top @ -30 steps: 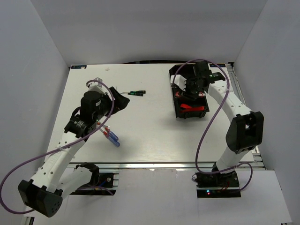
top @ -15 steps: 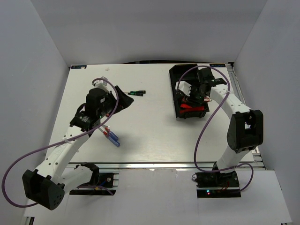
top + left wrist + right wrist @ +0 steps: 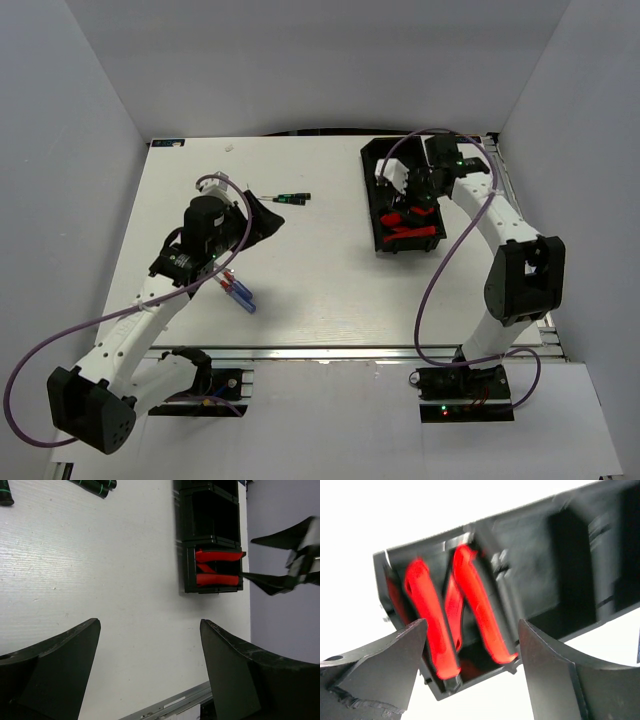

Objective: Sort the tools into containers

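The black three-compartment tray (image 3: 372, 200) stands at the far right. Its near compartment holds several red-and-black knives (image 3: 408, 226). My right gripper (image 3: 412, 195) hovers over the tray, open and empty. In its wrist view the knives (image 3: 475, 610) lie beneath the gripper (image 3: 472, 625), and the tray's other compartments (image 3: 535, 540) look empty. My left gripper (image 3: 262, 215) is open and empty above the table (image 3: 149, 625). Thin black-and-green screwdrivers (image 3: 290, 198) lie just beyond it. Blue- and red-handled screwdrivers (image 3: 238, 293) lie near the left arm.
The left wrist view shows the tray (image 3: 181, 540) with the knives (image 3: 217, 567), the precision screwdrivers (image 3: 95, 485) at the top edge and the table's front rail (image 3: 170, 705). Purple cables (image 3: 440, 270) loop along both arms. Grey walls enclose the table.
My right gripper has opened wider and shifted a little right over the tray. My left arm has moved slightly to the right.
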Controlling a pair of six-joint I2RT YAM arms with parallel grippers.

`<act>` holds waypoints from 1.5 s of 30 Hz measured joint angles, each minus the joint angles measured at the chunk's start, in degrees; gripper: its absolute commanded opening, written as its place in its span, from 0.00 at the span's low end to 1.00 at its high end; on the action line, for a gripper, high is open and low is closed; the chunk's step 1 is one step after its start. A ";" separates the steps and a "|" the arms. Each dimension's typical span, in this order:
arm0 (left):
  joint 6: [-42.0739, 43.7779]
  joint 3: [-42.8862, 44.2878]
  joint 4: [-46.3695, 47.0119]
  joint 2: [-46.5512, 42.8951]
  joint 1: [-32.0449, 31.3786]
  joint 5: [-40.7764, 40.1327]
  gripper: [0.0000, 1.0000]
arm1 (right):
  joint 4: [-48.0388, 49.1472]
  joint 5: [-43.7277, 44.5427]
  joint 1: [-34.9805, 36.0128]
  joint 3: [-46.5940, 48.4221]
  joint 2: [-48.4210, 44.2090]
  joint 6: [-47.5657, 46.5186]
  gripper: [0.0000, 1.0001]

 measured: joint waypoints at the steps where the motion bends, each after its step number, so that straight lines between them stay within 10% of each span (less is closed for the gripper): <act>1: -0.07 -0.33 -0.02 -0.15 0.00 0.02 0.92 | -0.57 -1.88 -0.07 1.66 0.00 0.66 0.80; 13: -2.12 -1.40 -4.42 -0.20 0.00 -0.50 0.90 | -0.72 -30.05 2.99 -0.79 -4.74 14.34 0.80; 22: -7.67 -1.46 -11.80 -0.20 3.28 -3.98 0.82 | 3.91 -30.64 6.82 -2.58 -4.48 20.52 0.80; 30: -7.39 -2.71 -16.35 2.45 16.65 -0.22 0.56 | 7.56 -30.03 7.65 -4.28 -3.93 23.28 0.82; 45: -4.92 -1.01 -20.59 22.62 21.09 -0.17 0.47 | 10.54 -29.68 7.89 -10.80 -4.37 24.68 0.88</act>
